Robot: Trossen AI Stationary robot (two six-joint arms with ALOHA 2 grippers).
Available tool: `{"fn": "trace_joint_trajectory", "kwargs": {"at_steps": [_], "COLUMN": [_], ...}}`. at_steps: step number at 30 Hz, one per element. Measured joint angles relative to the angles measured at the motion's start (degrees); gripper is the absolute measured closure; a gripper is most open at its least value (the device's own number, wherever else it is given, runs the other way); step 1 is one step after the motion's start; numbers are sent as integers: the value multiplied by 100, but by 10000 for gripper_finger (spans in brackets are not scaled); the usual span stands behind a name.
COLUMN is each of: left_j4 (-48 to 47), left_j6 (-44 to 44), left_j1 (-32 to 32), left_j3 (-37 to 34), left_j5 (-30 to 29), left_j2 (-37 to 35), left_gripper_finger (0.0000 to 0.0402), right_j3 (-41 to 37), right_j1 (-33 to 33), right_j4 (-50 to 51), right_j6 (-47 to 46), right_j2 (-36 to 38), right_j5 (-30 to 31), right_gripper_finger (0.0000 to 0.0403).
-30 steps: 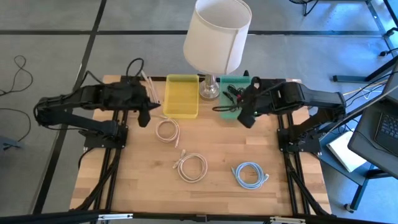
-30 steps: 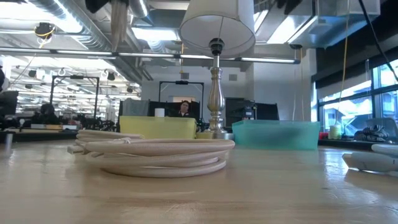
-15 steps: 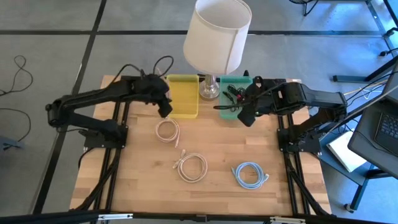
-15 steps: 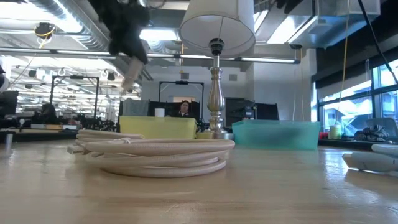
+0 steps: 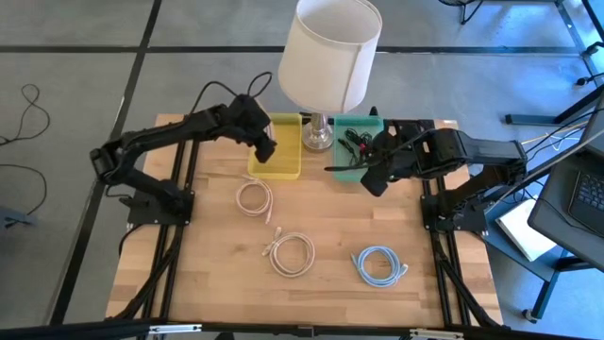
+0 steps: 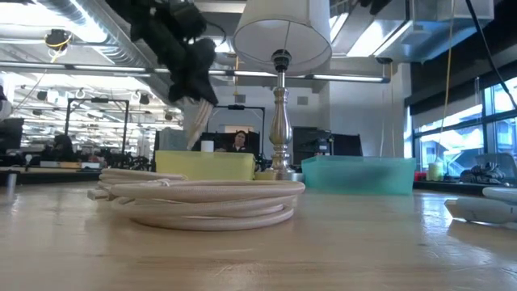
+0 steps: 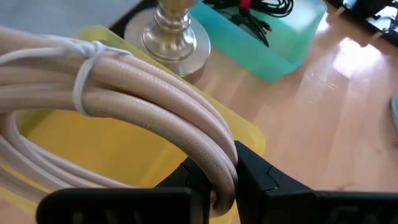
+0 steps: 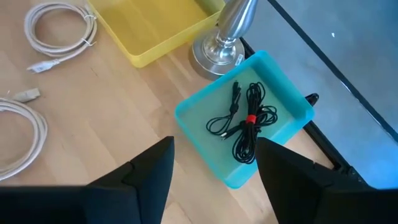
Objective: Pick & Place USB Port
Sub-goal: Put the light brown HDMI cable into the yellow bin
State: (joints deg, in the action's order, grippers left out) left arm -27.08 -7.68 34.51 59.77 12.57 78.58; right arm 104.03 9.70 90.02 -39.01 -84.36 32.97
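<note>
My left gripper [image 5: 267,148] hovers over the yellow bin [image 5: 276,159] and is shut on a coiled cream cable [image 7: 143,93], bound with a thin white tie. In the low view the cable [image 6: 196,121] hangs under the gripper [image 6: 192,77], above the bin [image 6: 206,165]. My right gripper [image 5: 374,177] is open and empty. It waits at the near edge of the teal bin [image 8: 249,124], which contains a black cable [image 8: 245,121]. My left gripper pinches several bundled strands of the cream coil [image 7: 219,167] between its two fingers [image 7: 258,177], which lie across the strands. The coil is lifted clear and hangs above the yellow bin's floor [image 7: 106,143].
Two cream cable coils [image 5: 253,198] [image 5: 292,253] and a blue coil [image 5: 379,264] lie flat on the wooden table [image 5: 208,274]. A lamp with a white shade [image 5: 328,52] stands on a silver base [image 8: 224,43] between the two bins at the far edge.
My left gripper has carried the cream coil from the table's left part toward the right and far edge. It now stands over the yellow bin and has come into the low view. The right arm has kept still.
</note>
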Motion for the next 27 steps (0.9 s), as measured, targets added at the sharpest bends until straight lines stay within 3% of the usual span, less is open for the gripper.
{"fn": "trace_joint_trajectory", "kwargs": {"at_steps": [10, 20, 27], "left_j4": [759, 929, 1090], "left_j6": [151, -42, -296], "left_j1": [262, 272, 275], "left_j3": [6, 13, 13], "left_j5": [1358, 1217, 354], "left_j2": [1157, 2241, 2289], "left_gripper_finger": [368, 369, 370], "right_j3": [0, 0, 0], "right_j1": [-3, -3, -3], "right_j4": [0, 0, 0], "right_j6": [-49, -103, -104], "right_j2": [0, -2, -2], "right_j5": [1, -17, -17], "right_gripper_finger": [175, 175, 175]}}
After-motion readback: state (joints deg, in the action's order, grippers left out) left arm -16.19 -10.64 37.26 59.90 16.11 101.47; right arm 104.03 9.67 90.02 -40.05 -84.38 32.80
